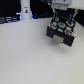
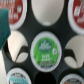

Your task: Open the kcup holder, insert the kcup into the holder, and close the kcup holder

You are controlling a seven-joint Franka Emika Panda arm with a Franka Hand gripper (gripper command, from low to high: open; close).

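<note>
The kcup holder (image 1: 61,31) is a black boxy unit at the exterior view's upper right, with its drawer pulled out and round slots showing. My gripper (image 1: 61,18) hangs straight above it. In the wrist view the drawer's black tray (image 2: 25,56) fills the frame. The kcup (image 2: 45,50), white with a green top, sits in a middle slot. One teal finger (image 2: 5,26) shows at the frame's edge, well apart from the kcup. The other finger is out of frame. Nothing is held.
Red-and-white pods (image 2: 14,11) and white ones (image 2: 47,10) fill neighbouring slots. A tall white post (image 1: 25,9) stands at the back, on the exterior view's left. The pale table (image 1: 30,55) spreads in front of the holder.
</note>
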